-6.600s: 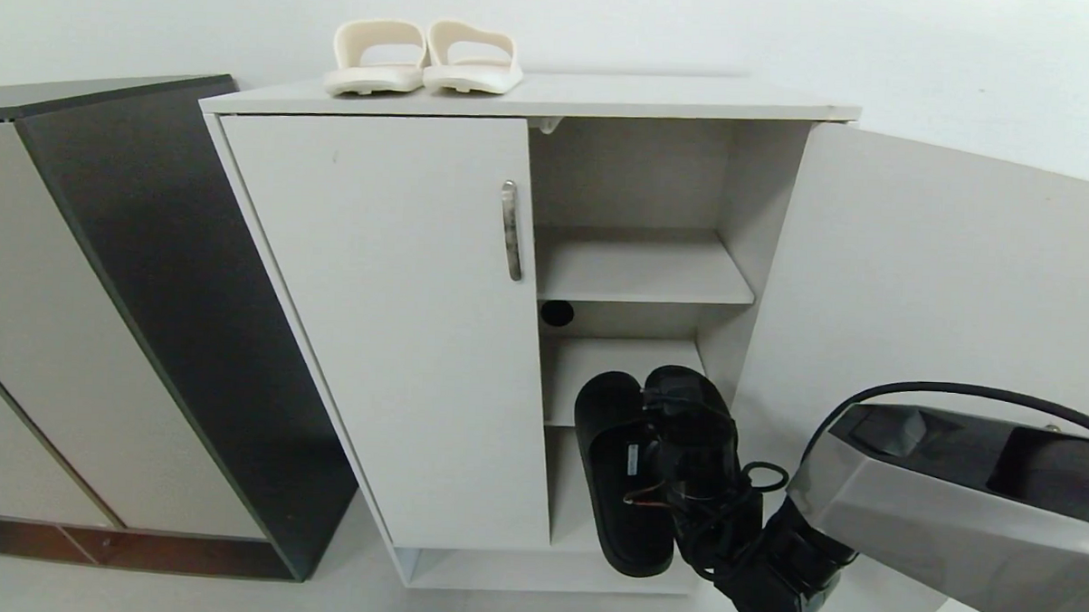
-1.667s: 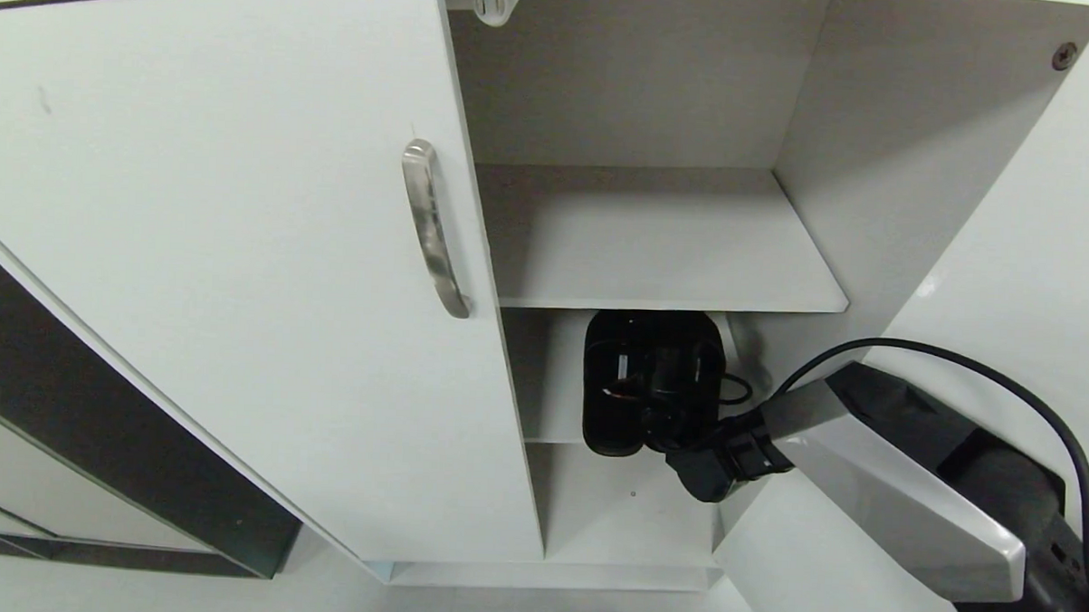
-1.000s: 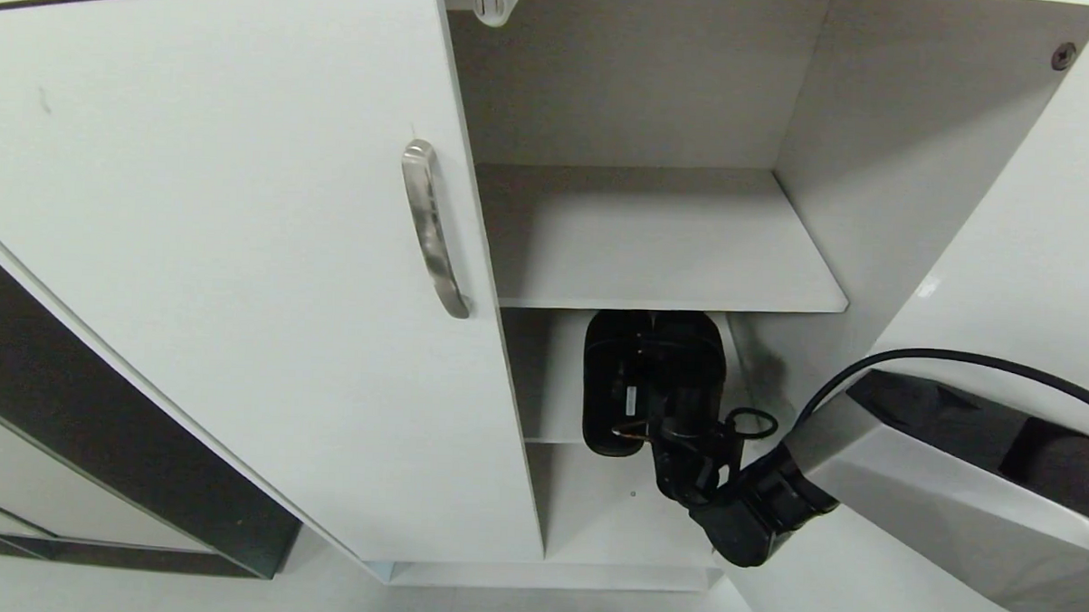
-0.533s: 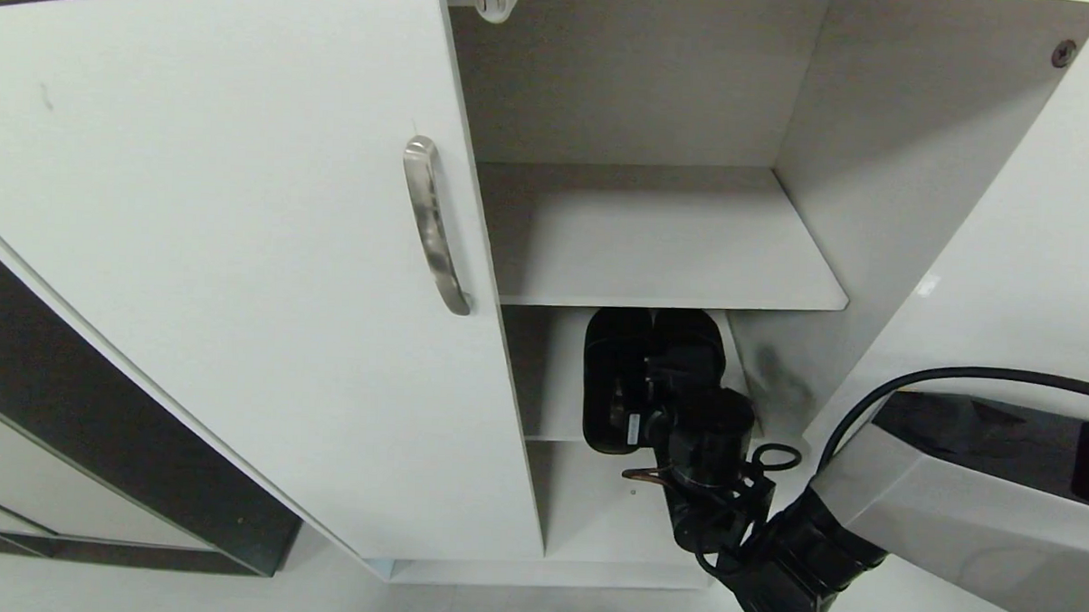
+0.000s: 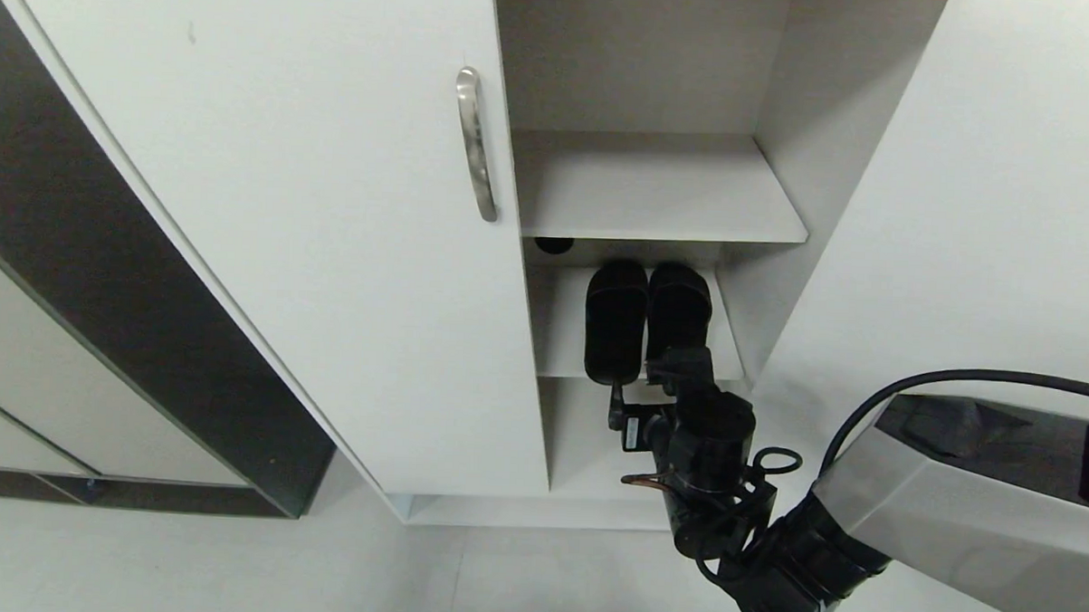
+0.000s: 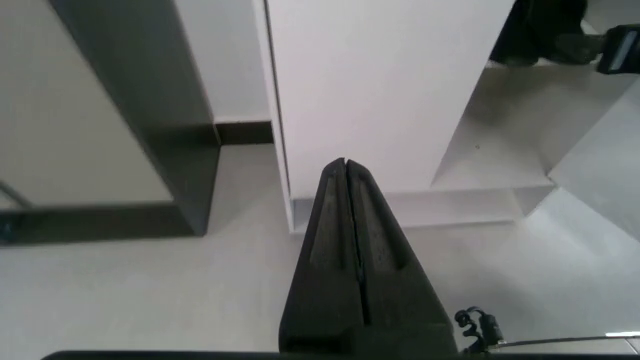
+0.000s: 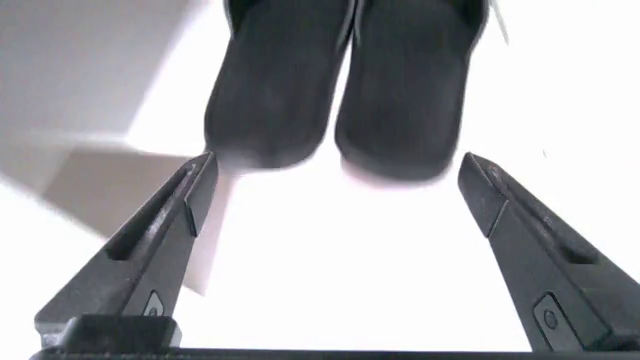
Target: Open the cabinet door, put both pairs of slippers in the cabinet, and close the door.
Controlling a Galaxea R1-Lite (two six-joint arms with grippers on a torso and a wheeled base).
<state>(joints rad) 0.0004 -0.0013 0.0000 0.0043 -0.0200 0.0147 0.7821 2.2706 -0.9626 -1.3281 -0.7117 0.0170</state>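
The pair of black slippers [image 5: 648, 314] lies side by side on the white cabinet's middle shelf [image 5: 557, 338], toes pointing inward. My right gripper [image 5: 649, 384] hangs open just outside that shelf's front edge, holding nothing. In the right wrist view the slippers [image 7: 340, 80] lie just beyond the open gripper [image 7: 338, 165]. The right cabinet door [image 5: 964, 221] is swung open. The left door [image 5: 285, 224] is shut, its metal handle [image 5: 476, 145] at its inner edge. My left gripper [image 6: 346, 170] is shut and held low, pointing at the foot of the cabinet [image 6: 400, 90].
A second cabinet with a dark side panel [image 5: 102, 263] stands to the left. An upper shelf [image 5: 648, 187] sits above the slippers and a lower compartment [image 5: 585, 443] below them. Pale floor [image 5: 318, 570] runs in front.
My right gripper has let go of the black slippers and drawn back out of the cabinet. The slippers now rest on the middle shelf. The head view has shifted.
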